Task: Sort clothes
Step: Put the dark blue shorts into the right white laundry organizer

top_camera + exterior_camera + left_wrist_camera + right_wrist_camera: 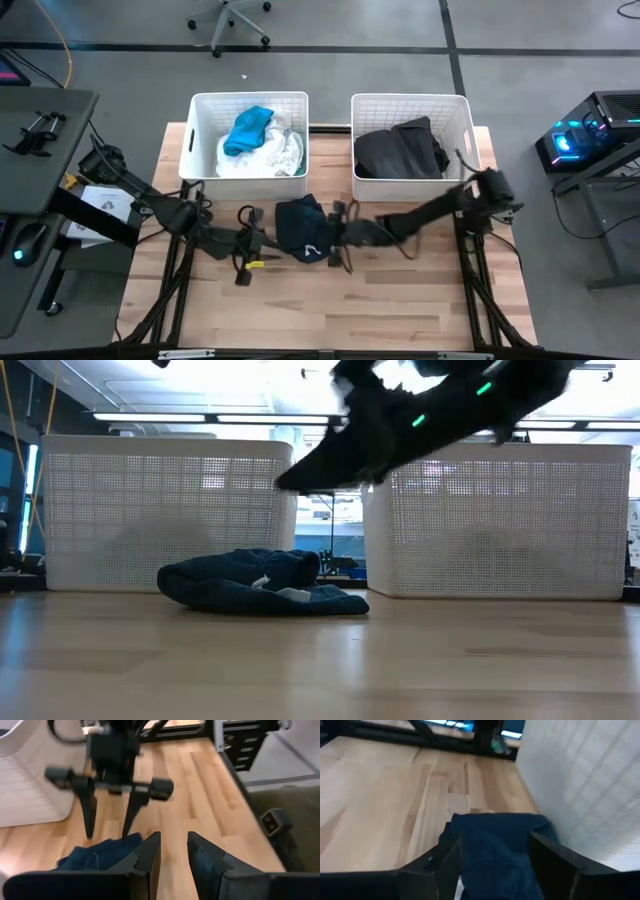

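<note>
A navy garment [300, 225] lies crumpled on the wooden table in front of the gap between the two baskets. It also shows in the low view [260, 585]. My right gripper [333, 239] is open and hovers just above the garment's right side [495, 855], one finger on either side of it, touching nothing; the low view shows it clear above the cloth [290, 482]. My left gripper [258, 243] is open and empty at the garment's left side, its fingers [150, 852] pointing at the cloth [95, 857].
The left white basket [250, 98] holds teal, blue and white clothes [255, 140]. The right white basket [410, 98] holds a dark grey garment [400, 150]. Both stand at the table's far edge. Bare wood lies toward the near edge [330, 310].
</note>
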Motion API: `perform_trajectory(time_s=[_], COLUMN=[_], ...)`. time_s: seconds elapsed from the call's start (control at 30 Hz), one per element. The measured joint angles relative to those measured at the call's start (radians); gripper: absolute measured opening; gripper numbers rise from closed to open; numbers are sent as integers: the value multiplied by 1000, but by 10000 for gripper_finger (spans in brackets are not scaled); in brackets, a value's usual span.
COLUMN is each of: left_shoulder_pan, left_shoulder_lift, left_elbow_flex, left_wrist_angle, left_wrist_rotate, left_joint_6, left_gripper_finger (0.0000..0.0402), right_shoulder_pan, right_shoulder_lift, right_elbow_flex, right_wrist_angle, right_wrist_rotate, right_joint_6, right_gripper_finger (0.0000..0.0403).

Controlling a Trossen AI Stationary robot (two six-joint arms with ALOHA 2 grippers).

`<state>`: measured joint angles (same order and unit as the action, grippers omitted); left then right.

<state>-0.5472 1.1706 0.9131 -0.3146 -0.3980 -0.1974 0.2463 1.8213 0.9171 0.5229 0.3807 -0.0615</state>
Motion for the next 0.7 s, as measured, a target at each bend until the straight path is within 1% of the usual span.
perform_trajectory(time_s=[0.13, 0.2, 0.3, 0.37, 0.43, 0.5, 0.57, 0.63, 0.7], left_shoulder_pan=[3, 3, 4, 3, 3, 3, 3, 3, 3], left_shoulder_lift=[0, 0, 0, 0, 0, 0, 0, 0, 0], left_elbow_flex=[0, 0, 0, 0, 0, 0, 0, 0, 0], left_wrist_angle=[-39, -48, -61, -64, -65, -70, -73, -78, -78], left_wrist_rotate=[-59, -89, -113, -113, -113, -113, -112, -112, -113], left_joint_6=[0, 0, -1, -9, -10, -10, -10, -11, -11], left_gripper_finger=[83, 83, 83, 83, 83, 83, 83, 83, 83], right_shoulder_pan=[-92, -123, -157, -171, -180, -181, -179, -176, -174], right_shoulder_lift=[111, 167, 241, 284, 327, 361, 397, 416, 420], right_elbow_flex=[93, 150, 247, 314, 375, 432, 474, 502, 514], right_wrist_angle=[-14, -36, -147, -278, -420, -525, -603, -654, -679], right_wrist_rotate=[-195, -256, -279, -288, -303, -303, -304, -329, -349], right_joint_6=[15, 11, 28, 31, 15, 11, 14, 26, 31], right_gripper_finger=[241, 266, 298, 307, 307, 298, 275, 239, 188])
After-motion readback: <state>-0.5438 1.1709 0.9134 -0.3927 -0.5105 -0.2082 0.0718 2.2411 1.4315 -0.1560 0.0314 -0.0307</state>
